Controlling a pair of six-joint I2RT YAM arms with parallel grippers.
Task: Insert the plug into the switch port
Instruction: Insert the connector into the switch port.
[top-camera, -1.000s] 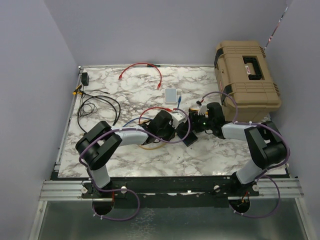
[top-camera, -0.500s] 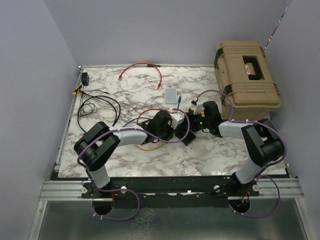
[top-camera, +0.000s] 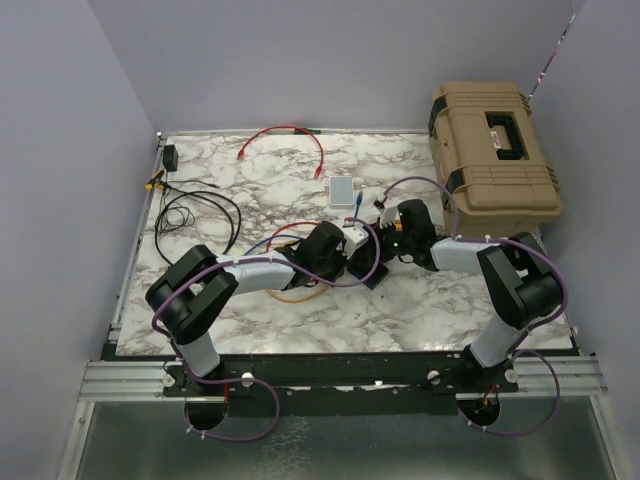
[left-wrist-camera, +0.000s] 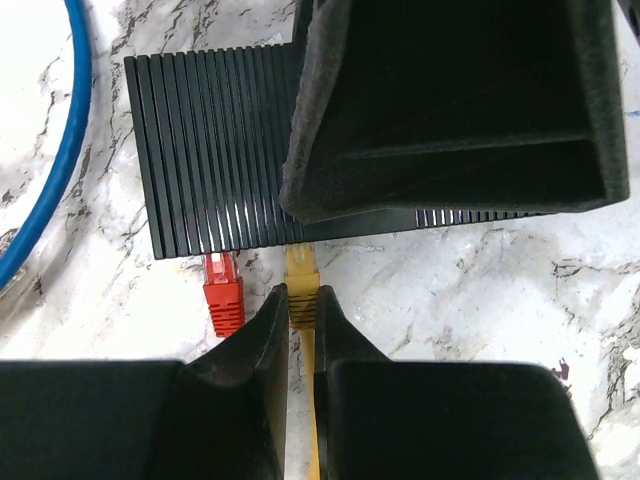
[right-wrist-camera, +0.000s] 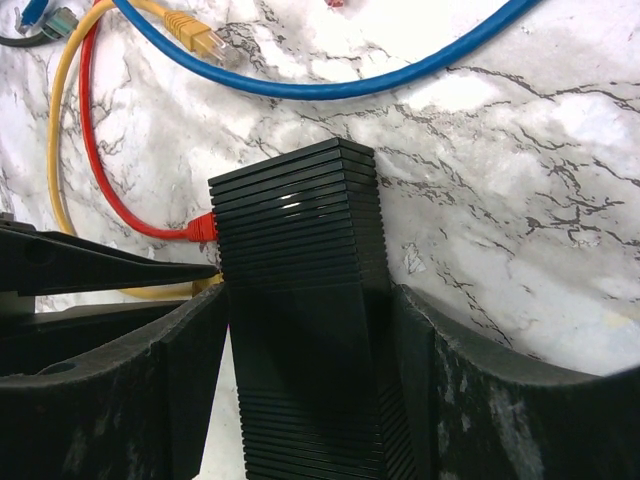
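The yellow plug (left-wrist-camera: 300, 268) sits pinched between the two fingertips of the left gripper (left-wrist-camera: 298, 302), which is clamped tight on it, with its yellow cable trailing back between the fingers. The plug's front end meets the socket edge of the switch (left-wrist-camera: 210, 150). How far it has gone into the port cannot be told. Just to its left in the left wrist view, a red plug (left-wrist-camera: 223, 292) already sits in the neighbouring socket. The switch, a flat black ribbed box, lies on the marble table (top-camera: 450, 310) near its middle, between the two arms. The right gripper (right-wrist-camera: 310, 310) grasps the switch across its width, one finger pressed against each side. In the left wrist view, one of those fingers covers much of the box's top. A blue cable (right-wrist-camera: 350, 82) curves over the table beyond the switch, and a second, loose yellow plug (right-wrist-camera: 200, 38) lies near it. Farther back lie a small grey-white box (top-camera: 342, 190) and a red cable (top-camera: 285, 133). A tan case (top-camera: 495, 150) stands at the back right corner.
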